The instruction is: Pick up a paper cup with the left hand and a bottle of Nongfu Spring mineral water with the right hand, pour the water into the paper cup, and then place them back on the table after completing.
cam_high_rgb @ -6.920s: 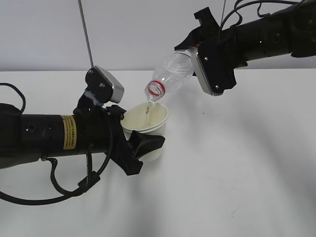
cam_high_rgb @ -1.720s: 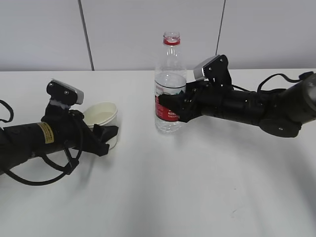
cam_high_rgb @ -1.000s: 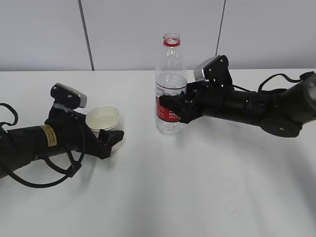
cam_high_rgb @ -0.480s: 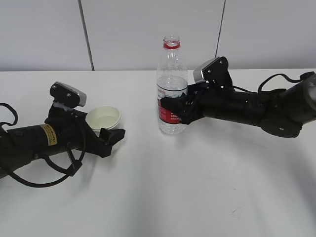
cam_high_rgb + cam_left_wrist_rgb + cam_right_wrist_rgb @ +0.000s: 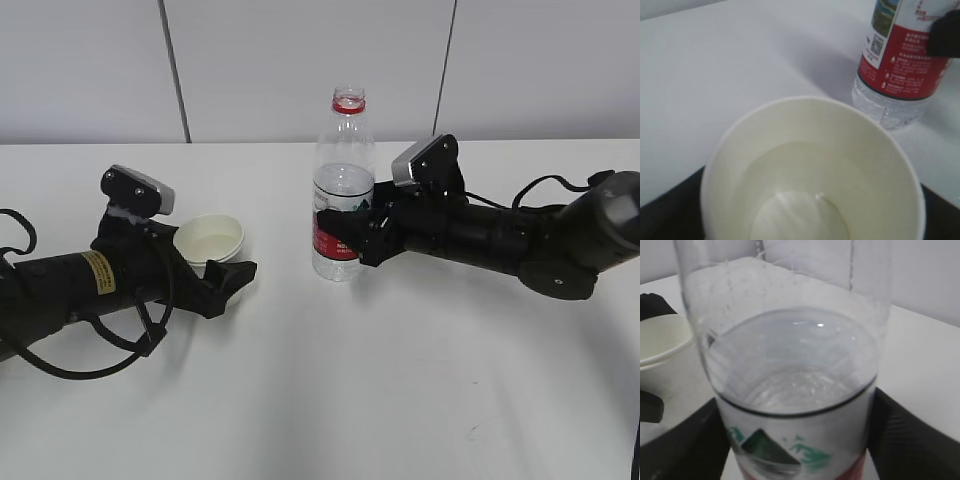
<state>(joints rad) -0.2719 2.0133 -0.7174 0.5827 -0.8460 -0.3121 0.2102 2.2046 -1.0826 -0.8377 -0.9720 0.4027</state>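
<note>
**Bottle and cup both standing on the table, grippers at their sides**

Bottle [image 5: 343, 190] upright on the white table [image 5: 400, 380], cap off, red ring at the neck, red label low on the body. Water [image 5: 792, 362] fills roughly the lower half; the level shows as a clear line in the right wrist view.

Right hand [image 5: 345, 232] lies low along the table from the right. Its black fingers [image 5: 900, 435] flank the bottle at label height, one on each side. Jaws stand wide; whether they touch the plastic or have let go I cannot tell.

Paper cup [image 5: 209, 240] sits upright on the table, well left of the bottle, rim round and undented. Water stands well above its bottom in the left wrist view.

Left hand [image 5: 222, 275], the arm with the yellow sticker [image 5: 98, 272], reaches in from the left with the cup between its fingers [image 5: 232, 275]. Jaws spread wide; contact with the cup wall cannot be judged
</note>
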